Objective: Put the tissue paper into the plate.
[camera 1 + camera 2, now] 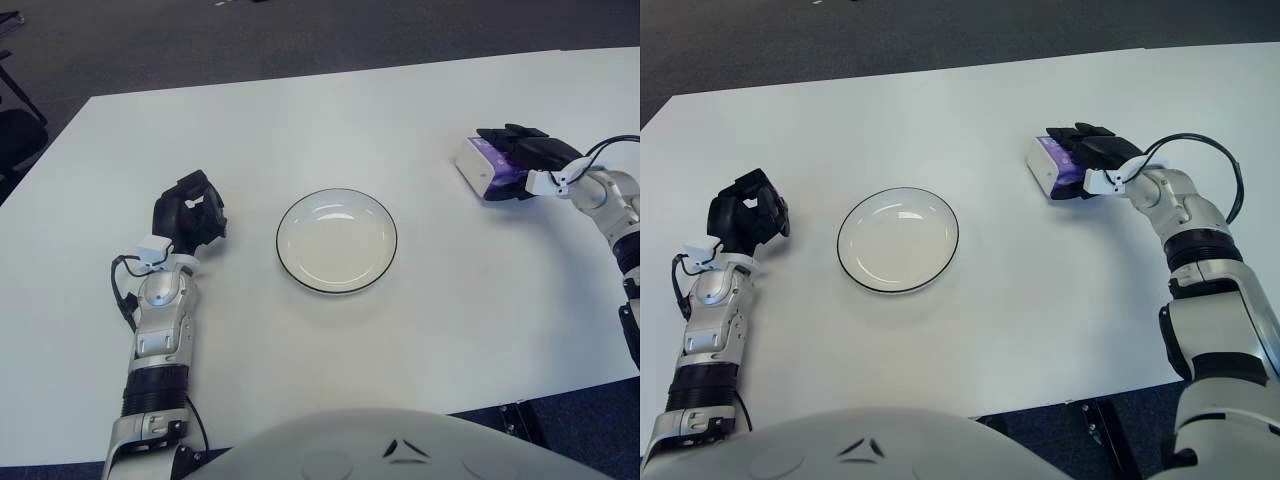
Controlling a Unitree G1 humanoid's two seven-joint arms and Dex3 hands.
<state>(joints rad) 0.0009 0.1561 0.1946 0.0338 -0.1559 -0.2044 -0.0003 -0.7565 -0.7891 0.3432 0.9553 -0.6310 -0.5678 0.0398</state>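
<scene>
Grasp step: the right hand [1092, 152] is open around the tissue pack [1052, 168], well right of the plate [337, 240] — next, close the fingers on it. Left hand [189, 211], curled and empty, shows left of the plate.

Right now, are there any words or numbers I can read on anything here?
None can be read.
Tissue paper pack, between the right hand's open fingers: purple and white print, too small to make out.
Plate: plain, no writing.
Left hand, left of the plate: no label.

Right hand [528, 157] fingers spread, left hand [190, 208] fingers curled.
</scene>
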